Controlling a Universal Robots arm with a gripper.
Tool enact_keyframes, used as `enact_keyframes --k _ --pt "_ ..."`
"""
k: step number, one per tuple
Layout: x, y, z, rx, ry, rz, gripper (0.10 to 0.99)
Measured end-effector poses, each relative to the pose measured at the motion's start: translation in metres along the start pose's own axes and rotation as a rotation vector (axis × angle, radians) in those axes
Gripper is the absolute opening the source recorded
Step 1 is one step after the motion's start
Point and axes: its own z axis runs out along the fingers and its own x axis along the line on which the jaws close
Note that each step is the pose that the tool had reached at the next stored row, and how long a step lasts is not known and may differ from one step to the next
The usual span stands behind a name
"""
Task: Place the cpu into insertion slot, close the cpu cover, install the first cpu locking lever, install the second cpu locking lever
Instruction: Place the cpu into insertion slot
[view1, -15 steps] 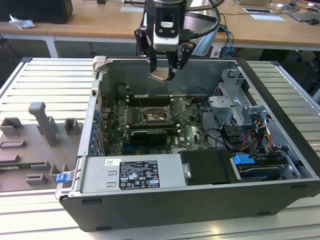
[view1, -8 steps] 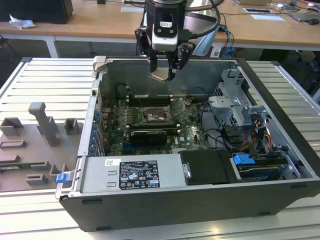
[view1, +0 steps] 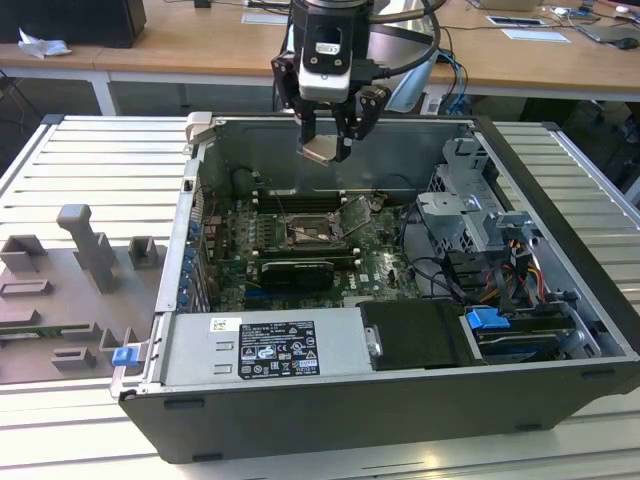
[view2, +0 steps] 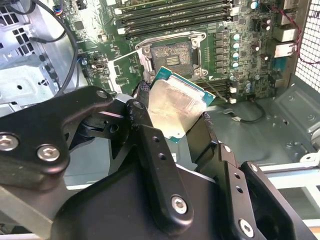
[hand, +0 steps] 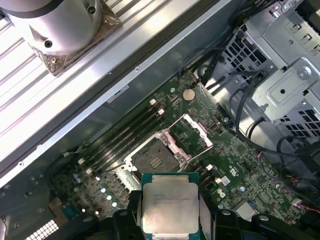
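In the exterior view the gripper (view1: 327, 140) hangs above an open computer case (view1: 350, 420) that lies on a slatted table (view1: 80, 150). Its fingers are clenched on the cpu (view1: 322, 150), which is held tilted in the air, well clear of the green motherboard (view1: 385, 265) below. On that board the insertion slot (view1: 305, 232) lies bare. The cpu cover (view1: 355, 215) stands raised on its hinge just beside the slot, towards the exterior view's right. A grey power supply (view1: 265, 350) fills the near part of the case. In the second wrist view the two black fingers (view2: 142, 125) press on opposite edges of the cpu (view2: 175, 107), its pale metal face turned to the camera and its green rim showing. Beyond it the dark square insertion slot (view2: 172, 57) sits apart from the chip, with the silvery cpu cover (view2: 120, 70) swung away at one side and the long black memory slots (view2: 170, 20) past the socket. In the first wrist view the cpu (hand: 170, 210) sits squarely between the fingers (hand: 131, 216), while the insertion slot (hand: 155, 157) lies uncovered on the board. The cpu cover (hand: 192, 132) is folded back beside it, green board showing through its cut-out centre.
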Motion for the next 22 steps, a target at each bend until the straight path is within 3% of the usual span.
enact_keyframes --k 22 --pt "0.0000 -0.0001 0.0008 -0.004 -0.0176 0.195 0.541"
